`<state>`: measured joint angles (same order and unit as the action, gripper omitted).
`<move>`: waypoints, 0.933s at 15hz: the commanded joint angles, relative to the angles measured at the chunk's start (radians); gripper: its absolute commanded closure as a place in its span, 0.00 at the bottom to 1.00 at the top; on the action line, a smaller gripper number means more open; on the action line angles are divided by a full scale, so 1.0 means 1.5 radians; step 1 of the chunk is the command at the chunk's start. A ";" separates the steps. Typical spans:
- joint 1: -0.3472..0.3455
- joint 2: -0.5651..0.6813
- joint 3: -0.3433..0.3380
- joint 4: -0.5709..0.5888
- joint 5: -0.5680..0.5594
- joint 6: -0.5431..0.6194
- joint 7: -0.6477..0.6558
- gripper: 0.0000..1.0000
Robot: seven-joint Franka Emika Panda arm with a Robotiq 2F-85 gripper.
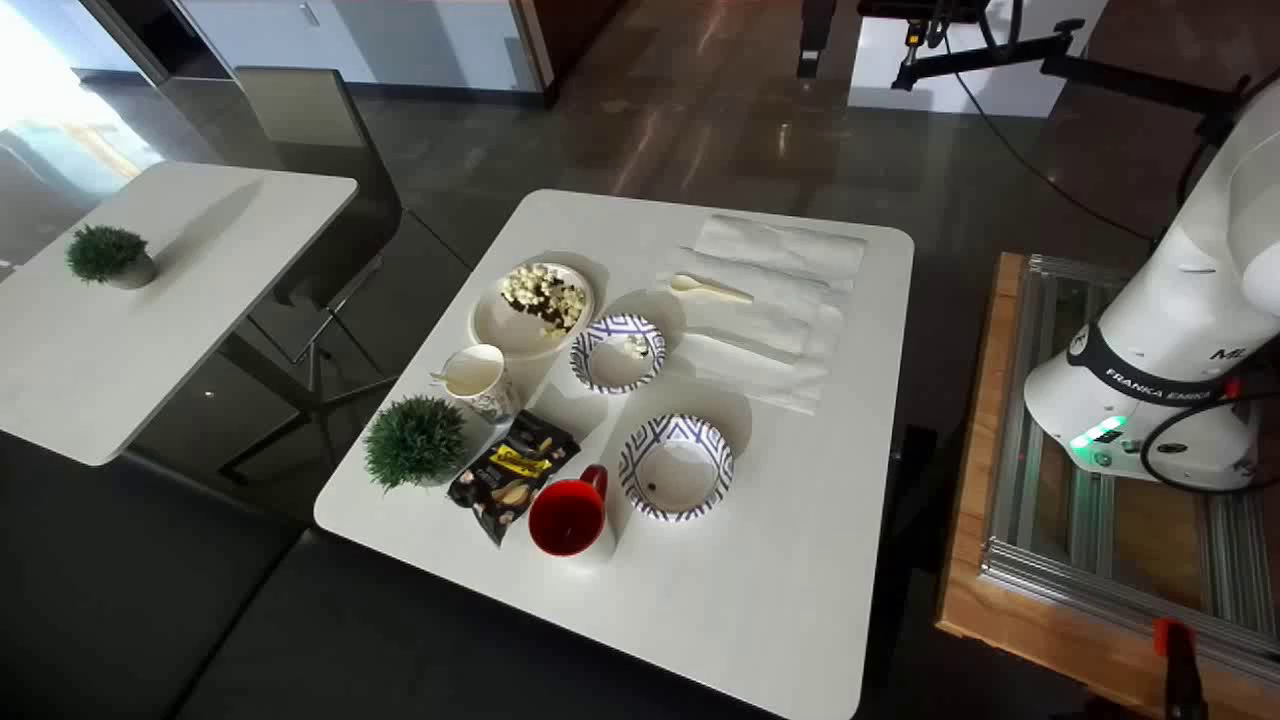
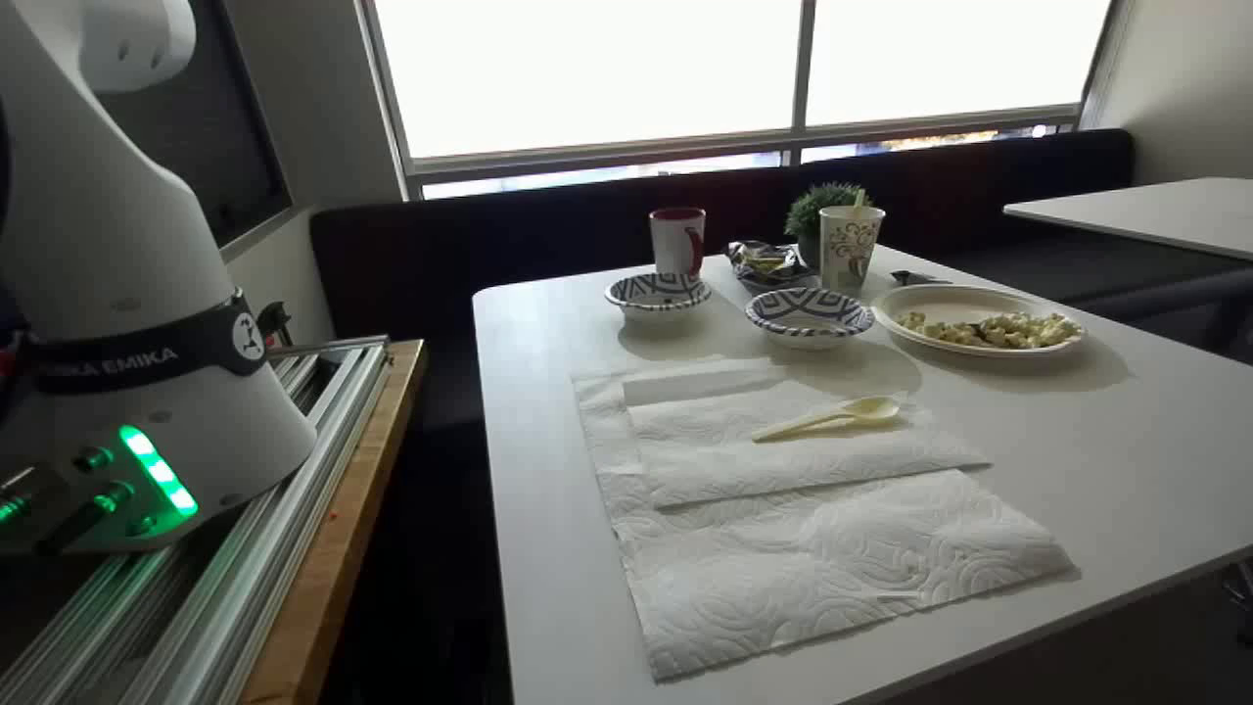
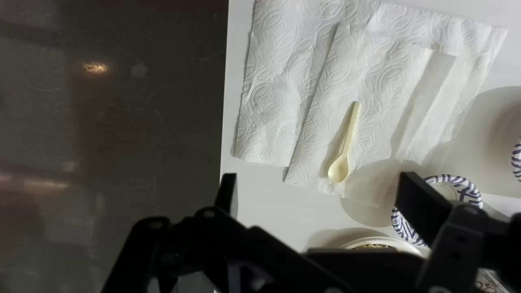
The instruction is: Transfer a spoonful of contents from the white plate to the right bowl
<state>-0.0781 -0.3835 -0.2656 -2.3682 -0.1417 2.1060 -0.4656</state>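
Tool (image 3: 319,192), jaws wide apart

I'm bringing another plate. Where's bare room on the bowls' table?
Bare room lies between the blue-patterned paper bowl beside the red-lined white mug, the white paper towels and the robot-side table edge; also between those towels and the round white plate. It's crowded around that mug, the black snack bag, green potted plant and swirl-printed paper cup.
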 commanded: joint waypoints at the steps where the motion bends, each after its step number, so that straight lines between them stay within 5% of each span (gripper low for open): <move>1: -0.008 0.001 0.008 0.001 0.004 -0.001 -0.003 0.00; 9: -0.008 0.001 0.008 0.001 0.004 -0.001 -0.003 0.00; 14: 0.033 0.029 0.026 -0.051 0.079 0.117 0.012 0.00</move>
<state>-0.0591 -0.3753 -0.2355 -2.3986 -0.1109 2.1646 -0.4578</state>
